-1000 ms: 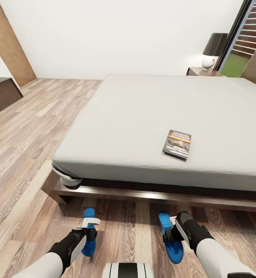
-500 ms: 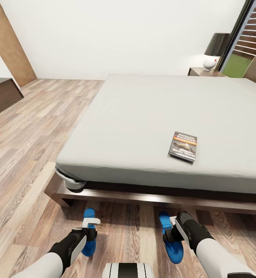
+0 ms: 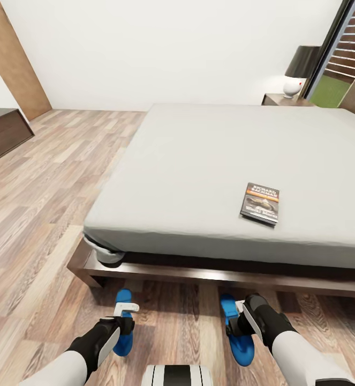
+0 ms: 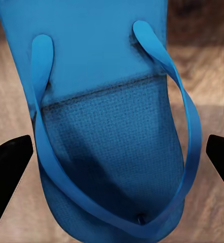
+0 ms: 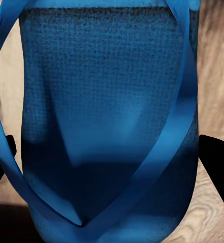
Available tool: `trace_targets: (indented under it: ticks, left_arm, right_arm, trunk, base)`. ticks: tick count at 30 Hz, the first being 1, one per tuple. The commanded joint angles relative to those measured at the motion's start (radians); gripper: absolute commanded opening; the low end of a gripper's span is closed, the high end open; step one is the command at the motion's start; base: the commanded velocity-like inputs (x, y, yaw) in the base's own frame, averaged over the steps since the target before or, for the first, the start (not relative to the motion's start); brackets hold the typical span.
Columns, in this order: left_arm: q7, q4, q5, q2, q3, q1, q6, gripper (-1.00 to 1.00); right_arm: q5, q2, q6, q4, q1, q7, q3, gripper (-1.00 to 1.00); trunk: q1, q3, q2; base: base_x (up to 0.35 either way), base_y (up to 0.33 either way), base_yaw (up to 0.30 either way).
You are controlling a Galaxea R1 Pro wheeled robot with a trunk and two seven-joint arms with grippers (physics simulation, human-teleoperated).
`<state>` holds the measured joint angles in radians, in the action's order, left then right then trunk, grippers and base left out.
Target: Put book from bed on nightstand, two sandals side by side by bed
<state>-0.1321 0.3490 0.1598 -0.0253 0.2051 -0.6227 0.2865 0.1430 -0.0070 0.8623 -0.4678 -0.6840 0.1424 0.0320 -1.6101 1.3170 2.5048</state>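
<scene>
A blue sandal (image 3: 123, 321) is held in the left gripper (image 3: 125, 316) and a second blue sandal (image 3: 237, 329) in the right gripper (image 3: 234, 320), the dark fingertips (image 4: 8, 157) being set at either edge of the sole in each wrist view (the thong straps are seen face-on). Both sandals are carried just above the wood-plank floor (image 3: 43, 177), close to the near side of the bed (image 3: 220, 161). The book (image 3: 261, 202) is left lying flat on the bed's grey mattress, near its side edge. A nightstand (image 3: 285, 99) with a lamp (image 3: 299, 69) is seen beyond the bed's far corner.
</scene>
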Motion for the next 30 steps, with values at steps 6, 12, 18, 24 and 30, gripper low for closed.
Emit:
trace_targets:
  ticks: [6, 12, 18, 24, 30]
  left_arm:
    - [-0.008, 0.001, 0.011, 0.001, 0.008, 0.000, 0.005, -1.00]
    - [-0.010, 0.001, 0.011, 0.000, 0.008, 0.000, 0.004, -1.00]
    - [-0.008, 0.001, 0.011, 0.000, 0.010, 0.001, 0.004, -1.00]
    - [-0.008, 0.002, 0.011, -0.002, 0.010, 0.001, 0.005, -1.00]
    - [-0.008, 0.002, 0.011, -0.002, 0.010, 0.001, 0.005, -1.00]
  right_arm:
    - [0.011, -0.001, 0.004, -0.002, 0.000, 0.009, 0.003, -1.00]
    - [0.011, -0.002, 0.004, -0.002, 0.000, 0.009, 0.003, -1.00]
    - [0.011, -0.002, 0.003, -0.002, 0.000, 0.009, 0.003, -1.00]
    - [0.011, -0.002, 0.003, -0.002, 0.000, 0.009, 0.003, -1.00]
    - [0.011, -0.001, 0.002, -0.002, 0.000, 0.009, 0.003, -1.00]
  trunk:
    - [0.000, 0.001, 0.000]
    - [0.000, 0.001, 0.000]
    - [0.000, 0.001, 0.000]
    - [-0.001, 0.012, 0.001]
    - [-0.004, 0.036, 0.002]
  base:
    - [0.000, 0.067, 0.000]
    - [0.000, 0.116, 0.000]
    - [0.000, 0.017, 0.000]
    - [0.000, 0.002, 0.000]
    - [0.000, 0.000, 0.000]
